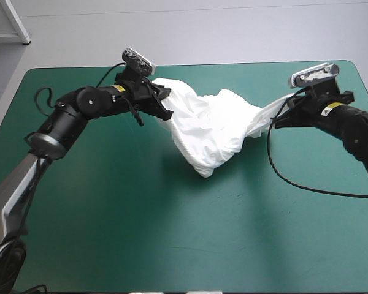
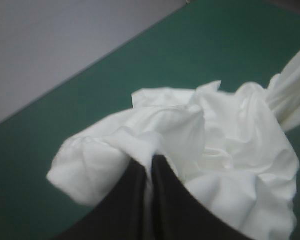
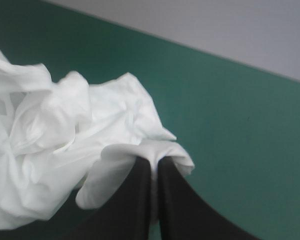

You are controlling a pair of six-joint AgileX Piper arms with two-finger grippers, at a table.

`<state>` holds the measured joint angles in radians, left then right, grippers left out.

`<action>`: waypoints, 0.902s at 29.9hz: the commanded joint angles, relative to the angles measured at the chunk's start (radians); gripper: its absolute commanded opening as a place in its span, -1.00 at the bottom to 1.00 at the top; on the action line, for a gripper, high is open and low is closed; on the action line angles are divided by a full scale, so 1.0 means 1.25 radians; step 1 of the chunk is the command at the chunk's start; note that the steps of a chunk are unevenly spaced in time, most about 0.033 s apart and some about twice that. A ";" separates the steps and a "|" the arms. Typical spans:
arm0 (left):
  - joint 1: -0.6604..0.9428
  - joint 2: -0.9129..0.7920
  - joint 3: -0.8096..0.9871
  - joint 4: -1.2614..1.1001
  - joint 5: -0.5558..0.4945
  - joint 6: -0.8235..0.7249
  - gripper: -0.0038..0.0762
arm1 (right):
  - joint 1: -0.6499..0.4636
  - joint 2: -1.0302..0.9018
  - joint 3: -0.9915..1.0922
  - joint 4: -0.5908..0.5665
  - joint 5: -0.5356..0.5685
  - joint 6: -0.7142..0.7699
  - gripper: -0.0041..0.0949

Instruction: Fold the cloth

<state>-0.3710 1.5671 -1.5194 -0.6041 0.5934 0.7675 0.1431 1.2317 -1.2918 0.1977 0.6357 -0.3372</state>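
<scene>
Two grips, one cloth: my left jaws and my right jaws are each clenched on a pinch of the T-shirt [image 1: 211,131], with white fabric puckering out around both tips. The shirt hangs between them as a bunched swag over the far half of the desk [image 1: 172,245]. Its long axis runs across the desk, roughly parallel to the far edge. From my left jaws the cloth lies toward the right edge. From my right jaws it lies toward the left edge, narrowing into a twisted rope just before my grip. The middle sags toward the near edge, and its lowest fold looks to be touching the teal-green cover near the desk's centre, though I cannot be sure.

Neither arm is nearer; each holds one end. My left arm [image 1: 92,101] has plenty of open cover toward the left edge. My right arm [image 1: 349,122] sits closer to the right edge and has less room. The far edge is close behind both grips, while the whole near half lies open.

I judge the coming move to be a spread along that axis, then a lay-down toward the near edge. The twist on my right may keep the cloth from opening flat.
</scene>
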 commanded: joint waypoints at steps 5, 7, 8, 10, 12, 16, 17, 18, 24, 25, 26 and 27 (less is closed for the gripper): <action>-0.002 -0.188 -0.118 -0.002 -0.027 -0.022 -0.86 | -0.001 -0.065 -0.263 0.010 0.035 -0.050 -0.93; -0.002 -0.223 -0.161 0.051 -0.018 -0.055 -0.86 | -0.001 -0.074 -0.313 0.002 0.044 -0.054 -0.93; -0.002 -0.241 -0.185 0.091 -0.013 -0.078 -0.86 | -0.001 -0.082 -0.338 -0.003 0.047 -0.063 -0.93; -0.002 -0.272 -0.230 0.205 0.000 -0.132 -0.86 | -0.001 -0.100 -0.381 -0.026 0.045 -0.066 -0.93; -0.002 -0.302 -0.285 0.316 0.020 -0.195 -0.86 | -0.001 -0.119 -0.419 -0.038 0.045 -0.065 -0.93; -0.002 -0.341 -0.384 0.411 0.066 -0.232 -0.86 | -0.001 -0.152 -0.474 -0.028 0.045 -0.068 -0.93; -0.002 -0.347 -0.408 0.415 0.076 -0.232 -0.86 | -0.001 -0.162 -0.487 -0.023 0.045 -0.071 -0.93; -0.002 -0.351 -0.432 0.415 0.087 -0.232 -0.86 | -0.001 -0.171 -0.500 -0.014 0.046 -0.081 -0.93; -0.002 -0.363 -0.558 0.418 0.118 -0.232 -0.86 | -0.001 -0.222 -0.580 -0.005 0.042 -0.108 -0.93; -0.002 -0.363 -0.575 0.418 0.122 -0.232 -0.86 | -0.001 -0.228 -0.591 -0.001 0.044 -0.114 -0.93; -0.002 -0.363 -0.594 0.420 0.128 -0.232 -0.86 | -0.001 -0.234 -0.603 0.002 0.045 -0.116 -0.93; -0.002 -0.363 -0.612 0.426 0.135 -0.232 -0.86 | -0.001 -0.238 -0.615 0.004 0.050 -0.116 -0.93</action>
<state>-0.3710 1.1201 -2.2211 -0.0793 0.8193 0.4896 0.1431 0.9498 -2.0099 0.1931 0.7710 -0.4673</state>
